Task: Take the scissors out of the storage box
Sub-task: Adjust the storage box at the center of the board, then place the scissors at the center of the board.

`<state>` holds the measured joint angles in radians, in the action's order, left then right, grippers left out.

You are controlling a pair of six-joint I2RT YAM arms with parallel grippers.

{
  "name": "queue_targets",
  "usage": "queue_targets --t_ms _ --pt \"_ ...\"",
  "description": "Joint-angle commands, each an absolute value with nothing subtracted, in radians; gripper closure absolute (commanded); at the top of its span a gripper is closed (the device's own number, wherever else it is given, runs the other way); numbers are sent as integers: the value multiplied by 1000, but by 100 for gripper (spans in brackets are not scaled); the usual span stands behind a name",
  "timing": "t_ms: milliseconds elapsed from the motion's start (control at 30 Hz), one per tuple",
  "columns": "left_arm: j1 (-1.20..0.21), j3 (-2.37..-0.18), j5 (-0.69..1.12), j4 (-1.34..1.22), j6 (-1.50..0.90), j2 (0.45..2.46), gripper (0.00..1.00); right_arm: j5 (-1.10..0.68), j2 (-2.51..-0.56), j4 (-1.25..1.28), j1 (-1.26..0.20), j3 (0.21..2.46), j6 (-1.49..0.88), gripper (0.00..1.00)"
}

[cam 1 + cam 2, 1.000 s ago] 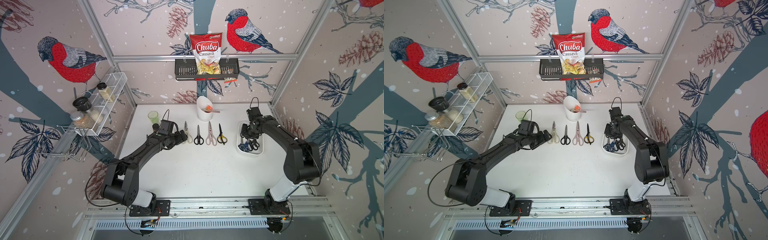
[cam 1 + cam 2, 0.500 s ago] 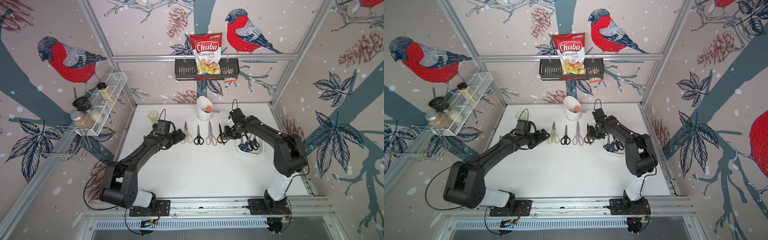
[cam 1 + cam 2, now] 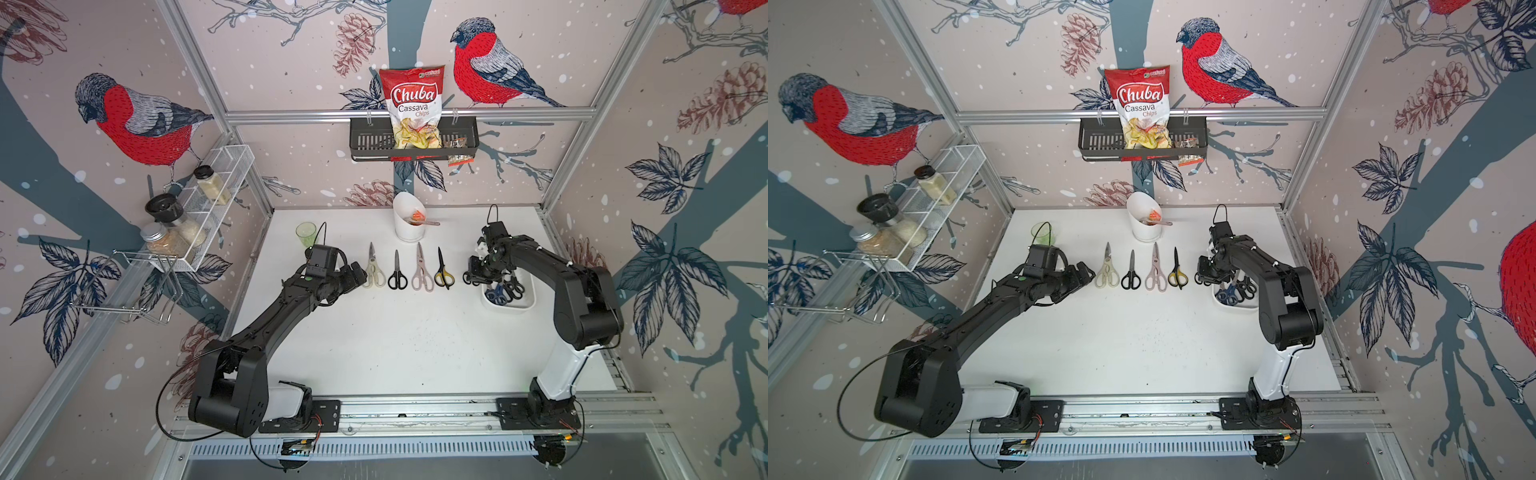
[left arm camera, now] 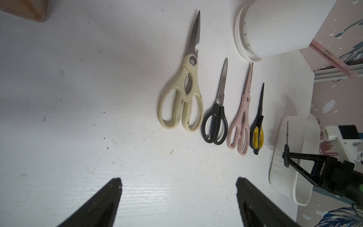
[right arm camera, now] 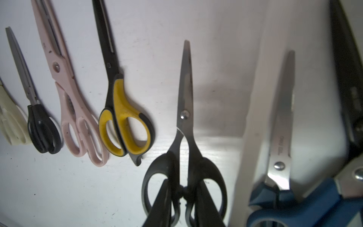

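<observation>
You have two arms, the left arm and the right arm, with black links above a white base segment. Each wrist carries a black camera box. The left gripper has black, pointed fingers.

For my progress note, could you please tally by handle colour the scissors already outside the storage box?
Cream-handled scissors: 1
Black-handled scissors: 2, one held by the right gripper
Pink-handled scissors: 1
Yellow-black-handled scissors: 1
Total: 5
</observation>
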<state>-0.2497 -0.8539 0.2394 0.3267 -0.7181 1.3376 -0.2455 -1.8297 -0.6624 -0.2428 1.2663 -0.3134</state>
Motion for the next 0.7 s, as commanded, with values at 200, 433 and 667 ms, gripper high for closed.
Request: queue_targets --t_ms 200,433,667 --pt "-248 -857 245 336 -724 1333 5 -155 -1910 -687 -329 1359 -243 100" --pt "-248 -841 239 338 -726 1310 5 -42 -1993 -712 -367 1430 -265 100" --pt "-248 -811 235 339 -729 1287 5 4 -2014 -721 -369 1433 -261 100"
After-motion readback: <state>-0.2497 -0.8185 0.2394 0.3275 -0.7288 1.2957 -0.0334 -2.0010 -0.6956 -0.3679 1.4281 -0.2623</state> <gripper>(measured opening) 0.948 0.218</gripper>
